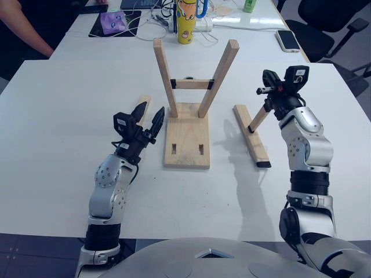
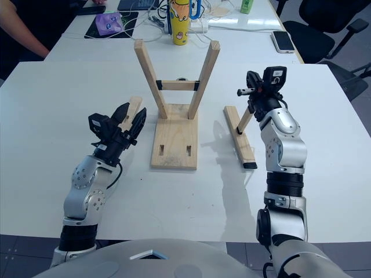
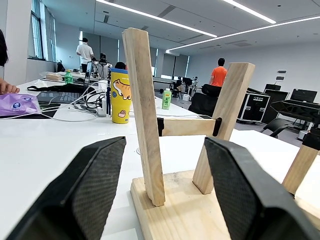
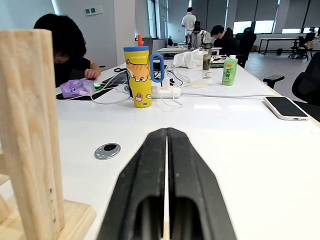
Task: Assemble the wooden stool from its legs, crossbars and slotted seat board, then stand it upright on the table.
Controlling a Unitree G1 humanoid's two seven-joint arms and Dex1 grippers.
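While the left gripper sits low over the white desk, its two fingers are spread wide with nothing between them. A loose wooden bar lies on the desk just beyond it, partly hidden by the fingertips.

At the middle of the desk the seat board lies flat, just to the right of that gripper. Two empty slots show at its near end. Two upright legs stand plugged into its far end and splay apart toward their tops. A short crossbar with dark ends joins them partway up.

Right of the board, apart from it, a flat leg rests on the desk with a black cap at its near end. A slanted crossbar rises from it toward the right arm.

The right gripper is held above that slanted piece, its fingers pressed together with nothing seen between them. Whether the arm touches the wood cannot be told.

On the desk behind stand a yellow cup and, farther right, a phone.
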